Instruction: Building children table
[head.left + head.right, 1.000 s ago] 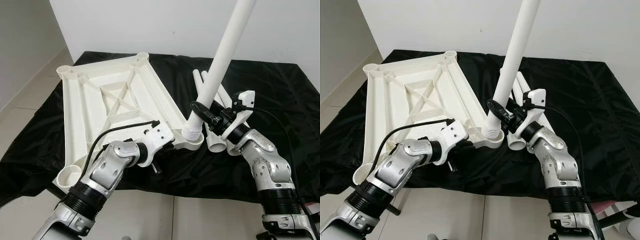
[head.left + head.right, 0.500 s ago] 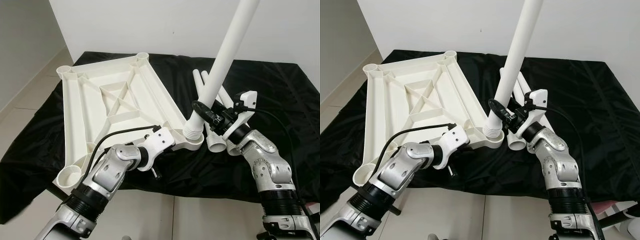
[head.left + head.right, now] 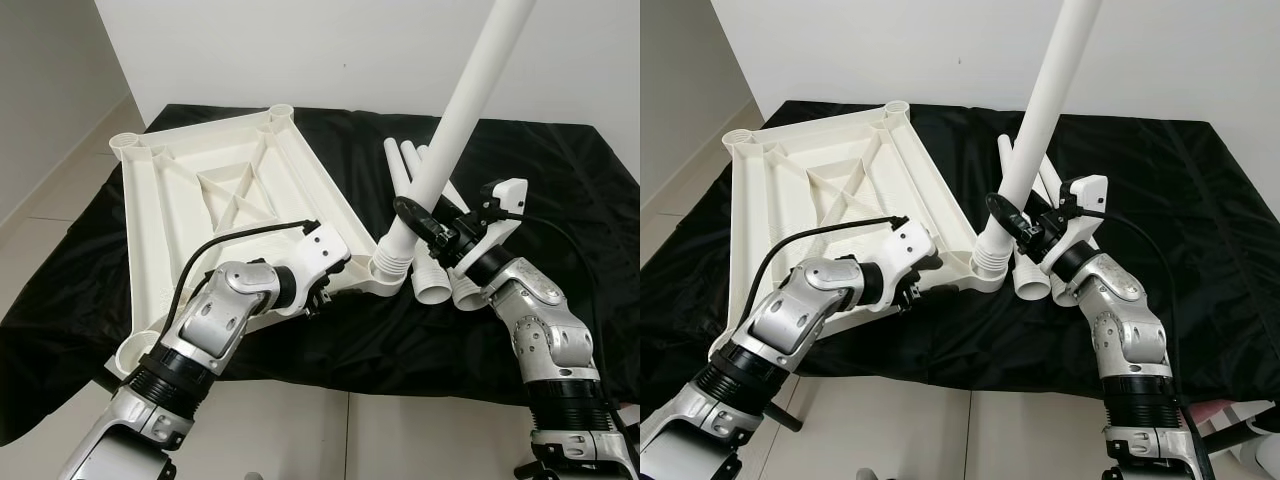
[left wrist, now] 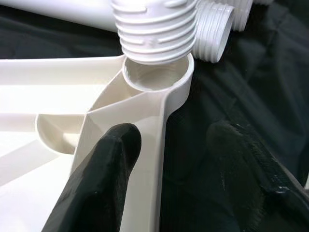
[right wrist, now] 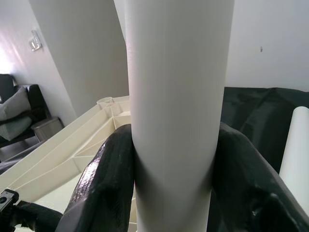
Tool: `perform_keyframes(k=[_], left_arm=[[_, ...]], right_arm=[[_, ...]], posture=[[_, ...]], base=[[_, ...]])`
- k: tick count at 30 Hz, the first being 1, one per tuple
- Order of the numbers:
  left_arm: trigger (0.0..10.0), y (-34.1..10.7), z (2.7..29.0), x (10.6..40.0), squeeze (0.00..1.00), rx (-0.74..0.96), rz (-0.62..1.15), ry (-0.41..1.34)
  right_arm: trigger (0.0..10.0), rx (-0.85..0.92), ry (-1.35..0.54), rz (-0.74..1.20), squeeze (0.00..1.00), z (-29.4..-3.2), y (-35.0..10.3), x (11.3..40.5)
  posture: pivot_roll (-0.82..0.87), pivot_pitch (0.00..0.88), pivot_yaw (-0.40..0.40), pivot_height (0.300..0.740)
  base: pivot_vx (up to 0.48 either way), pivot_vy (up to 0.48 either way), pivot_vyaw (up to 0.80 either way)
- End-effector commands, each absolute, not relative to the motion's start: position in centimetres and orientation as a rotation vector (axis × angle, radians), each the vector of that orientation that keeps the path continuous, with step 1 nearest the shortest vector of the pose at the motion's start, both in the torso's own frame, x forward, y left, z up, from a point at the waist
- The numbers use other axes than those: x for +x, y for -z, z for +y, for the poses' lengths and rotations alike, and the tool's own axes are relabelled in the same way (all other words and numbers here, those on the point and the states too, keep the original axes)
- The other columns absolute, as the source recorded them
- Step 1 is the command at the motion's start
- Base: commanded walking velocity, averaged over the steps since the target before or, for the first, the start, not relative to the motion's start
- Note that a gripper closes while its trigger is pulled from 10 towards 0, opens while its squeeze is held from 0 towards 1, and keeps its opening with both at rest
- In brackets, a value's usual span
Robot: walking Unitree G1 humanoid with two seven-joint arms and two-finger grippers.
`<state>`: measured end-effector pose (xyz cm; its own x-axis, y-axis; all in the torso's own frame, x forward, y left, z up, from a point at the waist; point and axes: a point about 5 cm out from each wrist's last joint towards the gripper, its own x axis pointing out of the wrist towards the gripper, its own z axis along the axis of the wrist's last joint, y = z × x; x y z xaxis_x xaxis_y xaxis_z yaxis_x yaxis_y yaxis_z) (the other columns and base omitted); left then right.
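A white tabletop (image 3: 230,200) lies upside down on black cloth, ribs facing up. My right gripper (image 3: 418,215) is shut on a long white leg tube (image 3: 460,120) that leans up and to the right. The leg's threaded end (image 4: 154,29) sits tilted at the mouth of the near right corner socket (image 4: 157,79). My left gripper (image 3: 318,298) is open at the tabletop's near edge beside that socket. One finger (image 4: 96,183) is over the tabletop and the other finger (image 4: 251,174) is over the cloth, with the rim between them.
Spare white legs (image 3: 435,285) lie on the cloth just right of the socket, threaded ends toward me. The black cloth (image 3: 560,180) hangs over the near edge onto pale floor tiles (image 3: 300,430). A white wall stands behind.
My left gripper has hardly moved and straddles the tabletop's rim by the corner socket. The leg leans a little more to the right.
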<state>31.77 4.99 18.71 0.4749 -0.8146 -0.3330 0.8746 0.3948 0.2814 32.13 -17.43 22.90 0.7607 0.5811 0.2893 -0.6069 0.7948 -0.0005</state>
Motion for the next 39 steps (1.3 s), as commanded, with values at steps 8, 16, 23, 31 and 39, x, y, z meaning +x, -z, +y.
perform_keyframes(k=[8, 16, 23, 31, 39], left_arm=[[10.0, -17.7, 4.8, 32.2, 0.00, 0.445, 0.188, 1.048], [10.0, -16.6, 4.6, 33.2, 0.00, 0.450, 0.235, 0.968], [10.0, -15.9, 4.4, 33.5, 0.00, 0.455, 0.264, 0.945], [10.0, -14.7, 5.1, 33.2, 0.00, 0.500, 0.299, 0.975], [0.0, -14.5, 5.8, 33.1, 0.00, 0.508, 0.299, 0.996]], right_arm=[[10.0, 0.106, -0.631, -0.331, 0.00, -17.9, -23.6, 31.6], [10.0, 0.106, -0.632, -0.340, 0.00, -17.8, -23.9, 31.4], [10.0, 0.100, -0.635, -0.343, 0.00, -17.8, -24.1, 31.5], [10.0, 0.090, -0.634, -0.333, 0.00, -17.9, -23.9, 31.3], [10.0, 0.084, -0.637, -0.319, 0.00, -18.0, -23.6, 31.4]], posture=[[-0.14, 0.107, 0.077, 0.740], [-0.14, 0.101, 0.075, 0.740], [-0.14, 0.101, 0.075, 0.740], [-0.14, 0.107, 0.080, 0.740], [-0.14, 0.112, 0.079, 0.740]], base=[[0.000, 0.000, 0.00], [0.000, 0.000, 0.00], [0.000, 0.000, 0.00], [0.000, 0.000, 0.00], [0.000, 0.000, 0.00]])
